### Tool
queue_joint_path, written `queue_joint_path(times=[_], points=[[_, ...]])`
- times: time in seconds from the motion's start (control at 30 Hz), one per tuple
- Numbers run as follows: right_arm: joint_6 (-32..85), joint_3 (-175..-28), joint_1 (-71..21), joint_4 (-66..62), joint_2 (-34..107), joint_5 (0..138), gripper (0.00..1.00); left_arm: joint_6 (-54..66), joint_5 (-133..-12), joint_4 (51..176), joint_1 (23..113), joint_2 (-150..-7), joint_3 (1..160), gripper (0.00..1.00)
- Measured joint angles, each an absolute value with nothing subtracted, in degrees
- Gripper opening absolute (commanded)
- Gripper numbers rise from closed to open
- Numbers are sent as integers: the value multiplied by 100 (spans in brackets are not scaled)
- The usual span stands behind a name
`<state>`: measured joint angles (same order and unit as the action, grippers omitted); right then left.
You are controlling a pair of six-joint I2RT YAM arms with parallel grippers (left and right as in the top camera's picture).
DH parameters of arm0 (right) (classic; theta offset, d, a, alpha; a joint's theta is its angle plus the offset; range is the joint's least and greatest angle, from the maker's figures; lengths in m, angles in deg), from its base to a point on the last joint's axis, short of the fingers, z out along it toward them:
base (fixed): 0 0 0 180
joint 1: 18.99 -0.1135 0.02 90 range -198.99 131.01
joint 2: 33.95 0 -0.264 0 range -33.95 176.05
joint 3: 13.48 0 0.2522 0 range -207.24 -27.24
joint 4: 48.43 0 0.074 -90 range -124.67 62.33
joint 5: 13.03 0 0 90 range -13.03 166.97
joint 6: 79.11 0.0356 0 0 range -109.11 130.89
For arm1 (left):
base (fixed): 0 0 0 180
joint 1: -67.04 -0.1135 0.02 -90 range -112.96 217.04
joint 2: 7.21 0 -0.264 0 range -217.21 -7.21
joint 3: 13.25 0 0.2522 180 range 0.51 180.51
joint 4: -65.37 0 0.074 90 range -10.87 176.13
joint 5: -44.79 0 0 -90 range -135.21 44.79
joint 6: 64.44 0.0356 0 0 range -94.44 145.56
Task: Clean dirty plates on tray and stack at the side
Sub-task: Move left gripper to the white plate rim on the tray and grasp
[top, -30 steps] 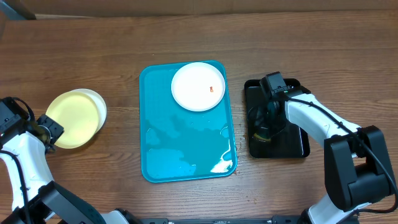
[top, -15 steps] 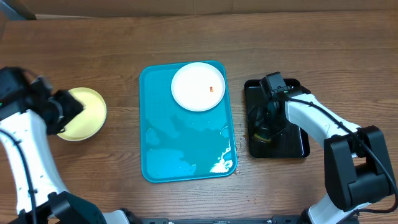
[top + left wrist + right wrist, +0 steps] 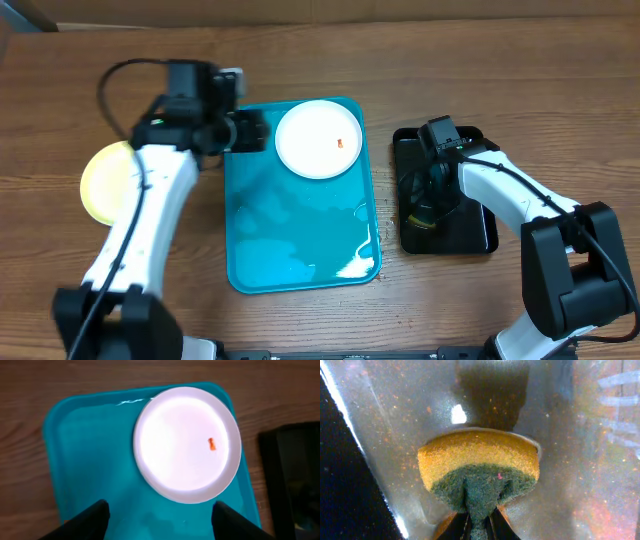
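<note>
- Overhead: The left end effector (image 3: pixel 255 131) is held over the upper left corner of the tray (image 3: pixel 300 230), just beside the white plate (image 3: pixel 318 138). That plate lies in the tray's upper right corner and is marked by an orange smear (image 3: pixel 341 143). A yellow-green plate (image 3: pixel 98 190) is seen on the bench (image 3: pixel 500 60) well to the left, partly hidden by the arm. Whether another plate lies beneath it cannot be told. The right end effector (image 3: pixel 427 205) is lowered into the black tray (image 3: pixel 470 235) on the right.
- Left wrist: The fingers (image 3: pixel 90 517) are shown spread wide and empty, with the white plate ahead of them, close to the tray's far rim. The plate is judged not yet cleaned. A flat plate on a wet tray could be pushed along rather than lifted, and little room for a finger is left by the rim beside it.
- Right wrist: A sponge (image 3: pixel 480 472), yellow with a green scouring face, is pinched by the right end effector, low over or on the black tray's wet, speckled floor. Only a narrow fold is gripped, so the sponge could be twisted loose under scrubbing pressure. Water could also be dripped onto the bench on the way across.
</note>
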<state>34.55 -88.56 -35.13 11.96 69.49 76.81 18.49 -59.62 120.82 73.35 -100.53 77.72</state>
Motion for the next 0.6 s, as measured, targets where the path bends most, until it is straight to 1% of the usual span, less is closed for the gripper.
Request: queue_joint_path(times=[0.07,0.17,0.27,0.4,0.5,0.53,0.6], points=[[3449,-8856,-3513,1201,6949,7679,9,1856,-5960,11754,7542,-10407,7768,56],[3440,-8856,-3513,1220,6949,7679,9,1795,-5958,11380,7706,-10979,7752,56],[3440,-8856,-3513,1242,6949,7679,9,1650,-5954,11168,7713,-11414,7693,53],[3440,-8856,-3513,1247,6949,7679,9,1554,-5820,11101,7704,-11773,7674,56],[3440,-8856,-3513,1247,6949,7679,9,1519,-5748,11072,7704,-11904,7674,55],[3440,-8856,-3513,1244,6949,7679,9,1517,-5733,11063,7704,-11956,7674,50],[3440,-8856,-3513,1247,6949,7679,9,1456,-5700,11053,7708,-12077,7674,25]])
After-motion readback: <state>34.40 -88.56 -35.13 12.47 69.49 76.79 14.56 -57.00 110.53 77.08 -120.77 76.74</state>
